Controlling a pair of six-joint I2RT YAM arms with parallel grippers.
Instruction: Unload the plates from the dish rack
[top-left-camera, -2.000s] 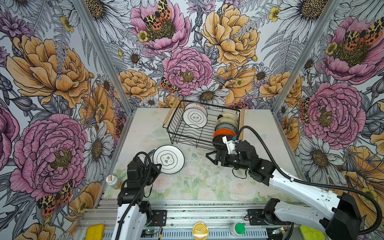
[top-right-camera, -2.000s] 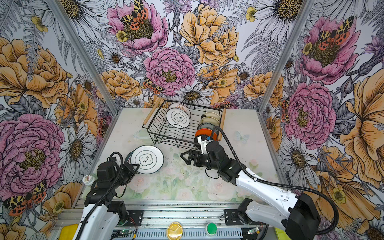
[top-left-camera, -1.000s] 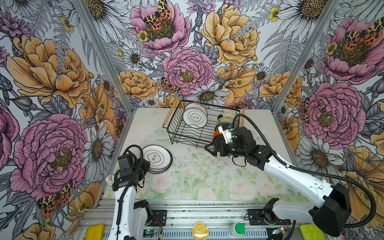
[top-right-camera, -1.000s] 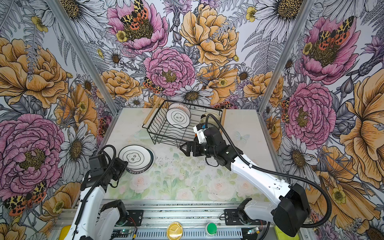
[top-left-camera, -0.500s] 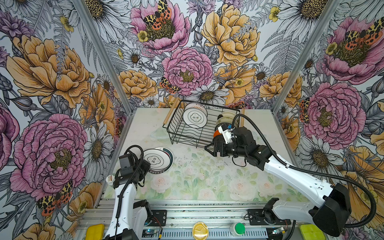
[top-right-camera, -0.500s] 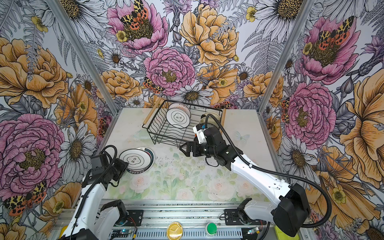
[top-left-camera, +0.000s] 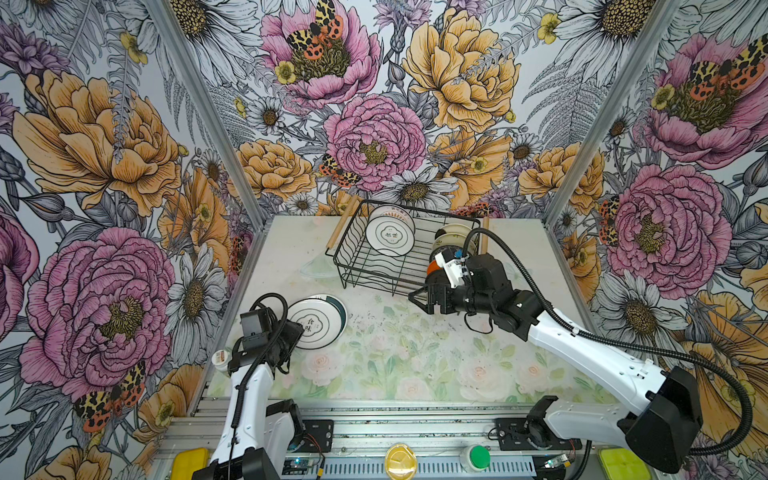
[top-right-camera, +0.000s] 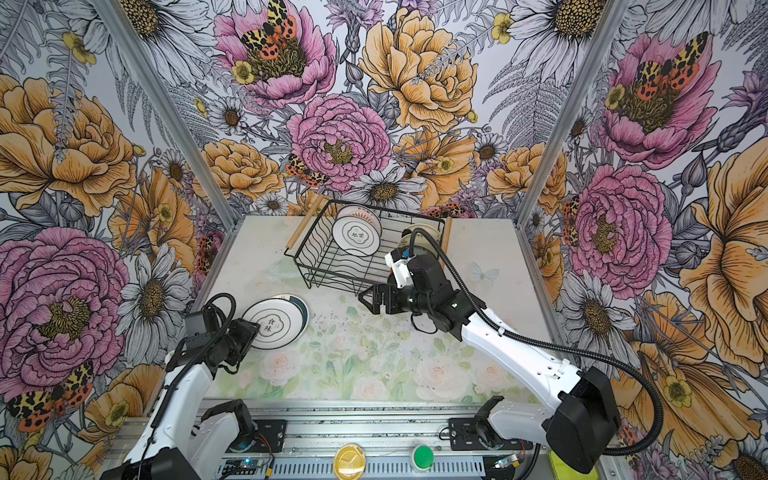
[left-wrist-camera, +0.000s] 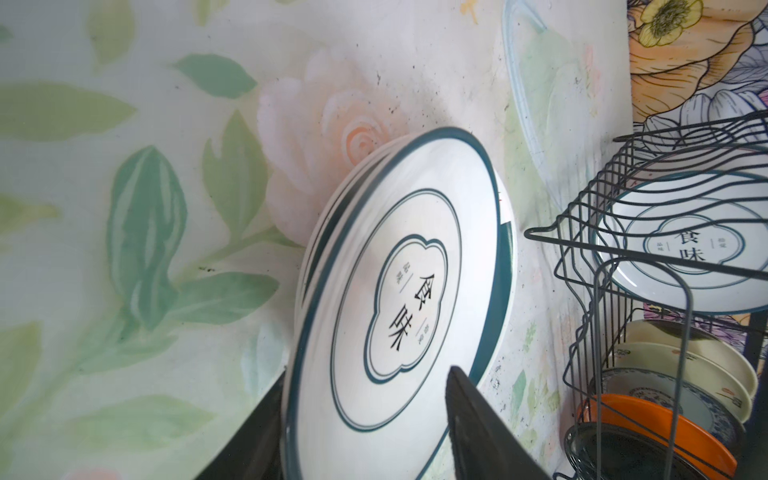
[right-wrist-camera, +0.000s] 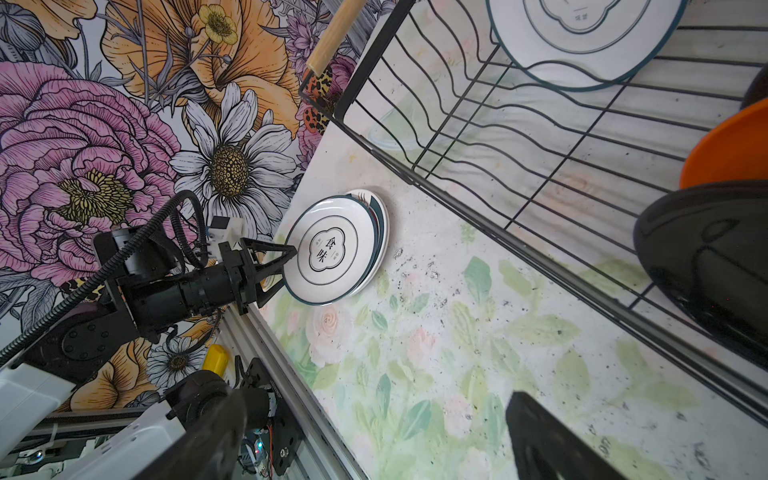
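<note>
The black wire dish rack (top-left-camera: 365, 266) (top-right-camera: 320, 266) stands at the back of the table. A white plate with a teal motif (top-left-camera: 390, 236) leans in its middle. Several plates, cream, blue-patterned, orange and black, fill its right end (top-left-camera: 451, 245) (left-wrist-camera: 665, 399). On the table at the left a matching white plate (top-left-camera: 318, 322) (top-right-camera: 277, 322) (right-wrist-camera: 332, 253) lies on top of other plates. My left gripper (top-left-camera: 296, 332) (left-wrist-camera: 368, 374) is open, its fingers on either side of that plate's near rim. My right gripper (top-left-camera: 419, 299) (right-wrist-camera: 374, 399) is open and holds nothing, just in front of the rack's near right corner.
A small jar (top-left-camera: 220, 358) sits on the table at its left edge beside the left arm. Flowered walls close in the left, back and right sides. A yellow button (top-left-camera: 401, 459) and a green one (top-left-camera: 478, 457) sit on the front rail.
My left gripper lowered the white plate flat onto the stack at the left and spread its jaws. The right arm has held still by the rack over the last second.
</note>
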